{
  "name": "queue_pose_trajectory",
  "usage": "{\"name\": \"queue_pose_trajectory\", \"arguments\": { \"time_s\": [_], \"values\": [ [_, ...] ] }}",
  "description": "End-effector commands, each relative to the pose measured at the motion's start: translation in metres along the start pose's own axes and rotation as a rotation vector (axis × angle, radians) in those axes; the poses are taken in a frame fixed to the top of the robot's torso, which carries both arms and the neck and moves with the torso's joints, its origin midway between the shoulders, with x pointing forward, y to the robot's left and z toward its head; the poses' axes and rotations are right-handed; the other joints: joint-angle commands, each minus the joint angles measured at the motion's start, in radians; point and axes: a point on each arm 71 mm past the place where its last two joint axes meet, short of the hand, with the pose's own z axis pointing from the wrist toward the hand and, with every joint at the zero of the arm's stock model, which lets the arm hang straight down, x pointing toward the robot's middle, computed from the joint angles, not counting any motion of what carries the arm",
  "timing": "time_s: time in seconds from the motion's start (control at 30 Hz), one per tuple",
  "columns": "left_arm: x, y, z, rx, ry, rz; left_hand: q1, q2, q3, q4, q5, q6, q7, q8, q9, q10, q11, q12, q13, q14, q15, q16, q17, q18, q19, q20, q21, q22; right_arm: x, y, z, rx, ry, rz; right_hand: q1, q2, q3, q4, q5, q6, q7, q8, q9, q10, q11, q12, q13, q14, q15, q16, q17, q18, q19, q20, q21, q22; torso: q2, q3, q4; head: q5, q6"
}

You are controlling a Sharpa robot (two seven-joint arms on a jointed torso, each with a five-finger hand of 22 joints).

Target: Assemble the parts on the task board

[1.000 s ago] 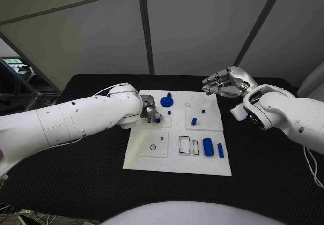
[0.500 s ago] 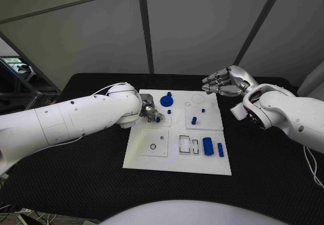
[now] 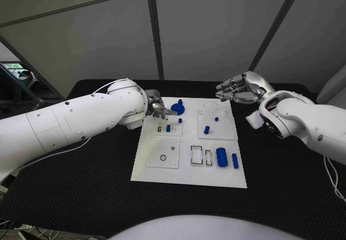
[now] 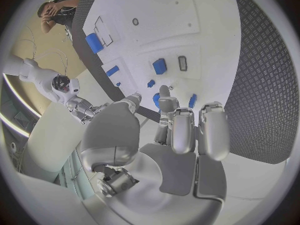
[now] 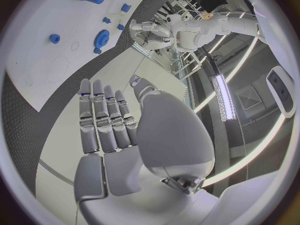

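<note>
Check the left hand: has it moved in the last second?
Yes. The left hand has lifted off the small blue part and pulled toward the task board's far-left corner, beside the blue gear.

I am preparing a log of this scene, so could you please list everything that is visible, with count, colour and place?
task board: one, white, middle of the black table.
table: one, black, under the board.
gear-shaped part: one, blue, far end of the board, by the left hand.
large cylinder: one, blue, lying on the board's near right area.
thin rod: one, blue, right beside the large cylinder.
small pegs: several, blue, on the board's far half.
left hand: one, silver, above the board's far left corner, holding nothing visible.
right hand: one, silver, raised beyond the board's far right corner, fingers apart.
</note>
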Motion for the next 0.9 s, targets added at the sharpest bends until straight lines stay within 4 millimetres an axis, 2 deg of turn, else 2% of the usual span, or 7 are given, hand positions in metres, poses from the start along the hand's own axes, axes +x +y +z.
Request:
{"name": "queue_pose_trajectory", "arguments": {
  "time_s": [0.03, 0.17, 0.27, 0.43, 0.6, 0.7, 0.9],
  "values": [
    [-0.011, 0.001, -0.002, 0.009, 0.015, -0.018, 0.04, 0.006, -0.033, -0.003, 0.001, -0.039, 0.016, -0.034, -0.022, -0.042, 0.016, -0.035, -0.047, 0.053, 0.014, -0.014, 0.082, -0.072, -0.005, 0.009, -0.031, 0.029, 0.0, 0.001, 0.001, -0.007, 0.003, -0.002, -0.009, 0.0, -0.007, 0.002, 0.007, -0.004, 0.0, -0.005, -0.001, -0.007, 0.003, -0.003, 0.0, -0.007, -0.002, -0.004, -0.002, 0.012, 0.005, 0.0, -0.005, -0.001, 0.0, 0.0008, 0.0005, 0.002, 0.003],
    [-0.031, 0.004, -0.001, 0.001, 0.046, 0.01, 0.099, 0.024, -0.067, -0.006, 0.002, -0.102, 0.052, -0.104, -0.073, -0.101, 0.045, -0.074, -0.108, 0.039, 0.039, -0.039, 0.052, -0.062, -0.027, 0.029, -0.073, -0.01, -0.001, 0.0, 0.001, -0.005, 0.002, -0.002, -0.009, 0.0, -0.007, 0.002, 0.007, -0.004, 0.0, -0.005, -0.001, -0.007, 0.003, -0.003, 0.0, -0.007, -0.002, -0.004, -0.002, 0.012, 0.005, 0.0, -0.005, -0.001, 0.001, 0.001, 0.0006, 0.001, 0.005],
    [-0.044, 0.006, 0.004, -0.008, 0.056, 0.021, 0.133, 0.038, -0.096, -0.003, 0.002, -0.102, 0.064, -0.132, -0.104, -0.128, 0.058, -0.085, -0.132, 0.029, 0.051, -0.052, 0.037, -0.057, -0.039, 0.042, -0.095, -0.028, 0.0, 0.0, 0.001, -0.005, 0.002, -0.002, -0.009, 0.0, -0.007, 0.002, 0.007, -0.004, 0.0, -0.005, -0.001, -0.007, 0.003, -0.003, 0.0, -0.007, -0.002, -0.004, -0.002, 0.012, 0.005, 0.0, -0.005, -0.001, 0.002, 0.0017, -0.0005, 0.004, 0.008],
    [-0.056, 0.011, 0.017, -0.04, 0.067, 0.028, 0.159, 0.053, -0.119, -0.002, 0.004, -0.094, 0.067, -0.147, -0.125, -0.134, 0.061, -0.079, -0.134, 0.028, 0.054, -0.052, 0.036, -0.056, -0.039, 0.048, -0.095, -0.026, 0.001, 0.001, 0.002, -0.006, 0.004, -0.001, -0.009, 0.001, -0.008, 0.001, 0.007, -0.005, 0.0, -0.005, -0.001, -0.007, 0.003, -0.003, 0.0, -0.007, -0.002, -0.004, -0.002, 0.012, 0.005, 0.0, -0.006, -0.002, 0.003, 0.0015, -0.0025, 0.009, 0.014],
    [-0.056, 0.018, 0.029, -0.08, 0.094, 0.055, 0.166, 0.061, -0.126, -0.001, 0.005, -0.086, 0.066, -0.148, -0.131, -0.132, 0.06, -0.074, -0.132, 0.028, 0.054, -0.052, 0.037, -0.057, -0.036, 0.049, -0.091, -0.021, 0.001, 0.001, 0.002, -0.006, 0.005, 0.0, -0.009, 0.001, -0.008, 0.001, 0.007, -0.005, 0.0, -0.005, -0.001, -0.007, 0.003, -0.003, 0.0, -0.007, -0.002, -0.004, -0.002, 0.012, 0.005, 0.0, -0.006, -0.002, 0.005, 0.0023, -0.003, 0.012, 0.017],
    [-0.054, 0.02, 0.034, -0.099, 0.111, 0.071, 0.172, 0.069, -0.136, -0.001, 0.005, -0.073, 0.063, -0.146, -0.136, -0.131, 0.058, -0.071, -0.131, 0.028, 0.053, -0.051, 0.038, -0.057, -0.035, 0.049, -0.089, -0.017, 0.002, 0.002, 0.002, -0.006, 0.006, 0.0, -0.008, 0.002, -0.008, 0.001, 0.008, -0.005, 0.0, -0.004, -0.001, -0.008, 0.003, -0.002, 0.0, -0.007, -0.002, -0.003, -0.003, 0.012, 0.006, 0.0, -0.007, -0.003, 0.004, 0.001, -0.0018, 0.013, 0.015],
    [-0.049, 0.024, 0.042, -0.128, 0.133, 0.088, 0.177, 0.077, -0.145, 0.0, 0.005, -0.06, 0.06, -0.142, -0.14, -0.129, 0.056, -0.066, -0.128, 0.029, 0.051, -0.048, 0.041, -0.058, -0.032, 0.048, -0.084, -0.012, 0.003, 0.003, 0.003, -0.009, 0.009, 0.002, -0.008, 0.002, -0.008, 0.001, 0.008, -0.005, 0.0, -0.004, -0.001, -0.008, 0.003, -0.002, 0.0, -0.007, -0.002, -0.003, -0.003, 0.012, 0.006, 0.0, -0.007, -0.003, 0.004, 0.0007, -0.0018, 0.016, 0.012]
  ]
}}
